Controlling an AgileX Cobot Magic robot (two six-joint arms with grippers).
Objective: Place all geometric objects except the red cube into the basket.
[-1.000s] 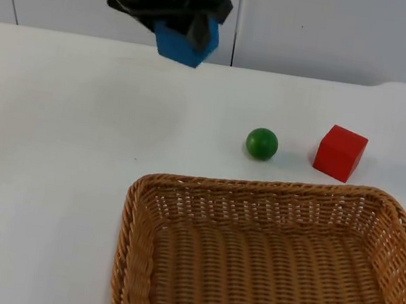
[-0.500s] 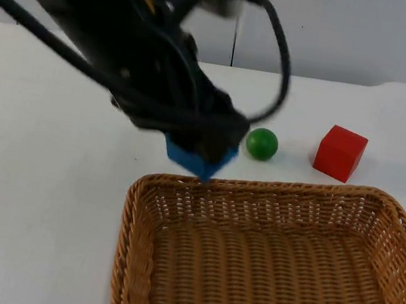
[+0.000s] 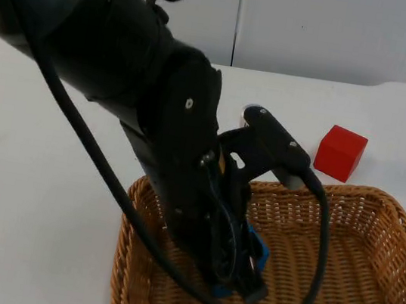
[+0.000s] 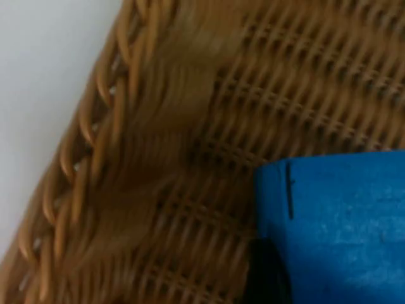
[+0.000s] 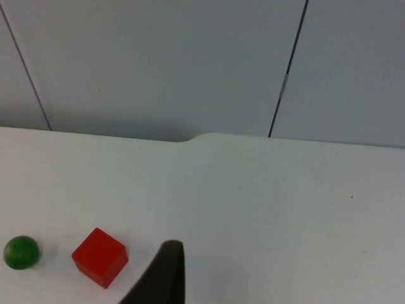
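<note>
While reaching into the basket [image 3: 398, 227], left hand [image 3: 245, 277] grips blue block [image 4: 342, 228].

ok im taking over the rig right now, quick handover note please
Left gripper is down inside the basket, jaws shut on the blue block, which is just above the weave and not yet released.
Right gripper waits off to the side above the table.
Green ball and red cube sit on the table beyond the basket.
Done: nothing released yet.
Left: release the blue block, then pull back out of the basket. The red cube stays out.
</note>
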